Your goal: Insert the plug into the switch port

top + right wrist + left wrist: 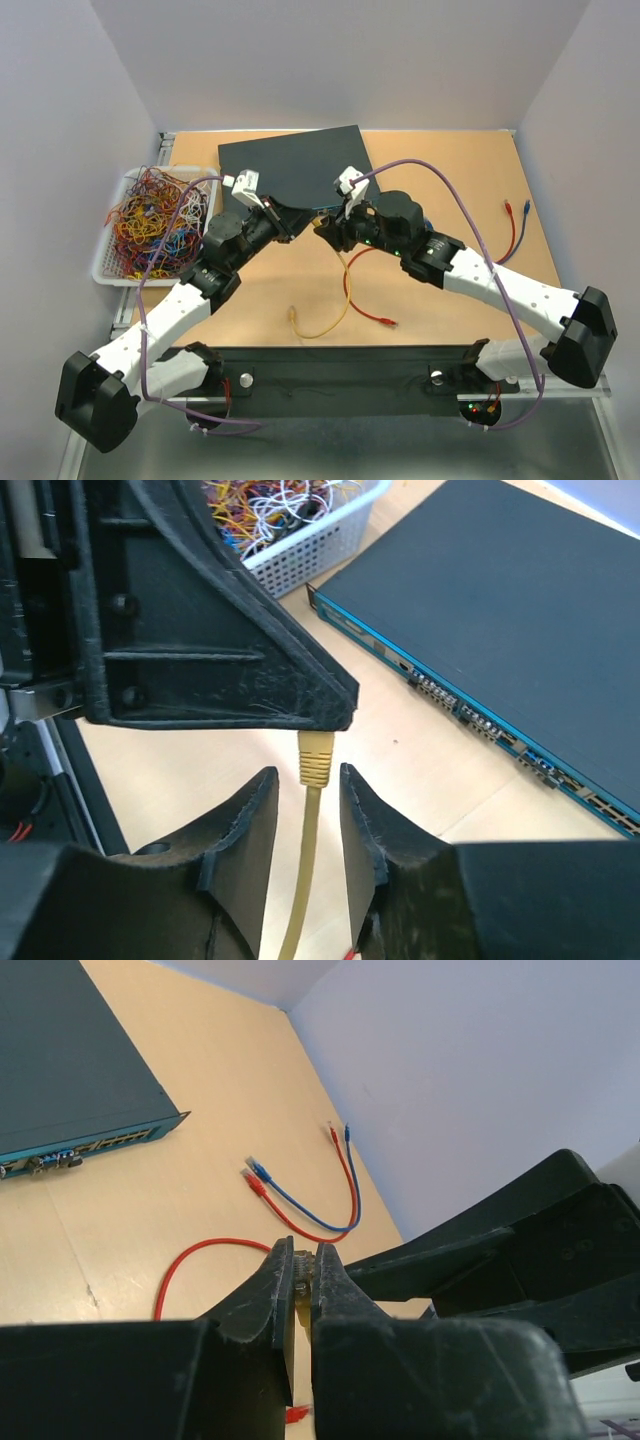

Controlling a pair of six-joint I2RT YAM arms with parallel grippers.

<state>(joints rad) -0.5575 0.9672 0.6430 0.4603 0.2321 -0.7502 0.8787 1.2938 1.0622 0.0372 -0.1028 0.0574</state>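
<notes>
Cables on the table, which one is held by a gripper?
The yellow cable, plug pinched in the left gripper; red cables and blue cable lie loose.

White basket (103, 270) holds what look like tangled wires (155, 220); red cable (256, 1186) and blue cable (262, 1172) lie together on table (440, 170).

White arms (170, 325), black joints (95, 395) — purple cables (480, 235)
</notes>
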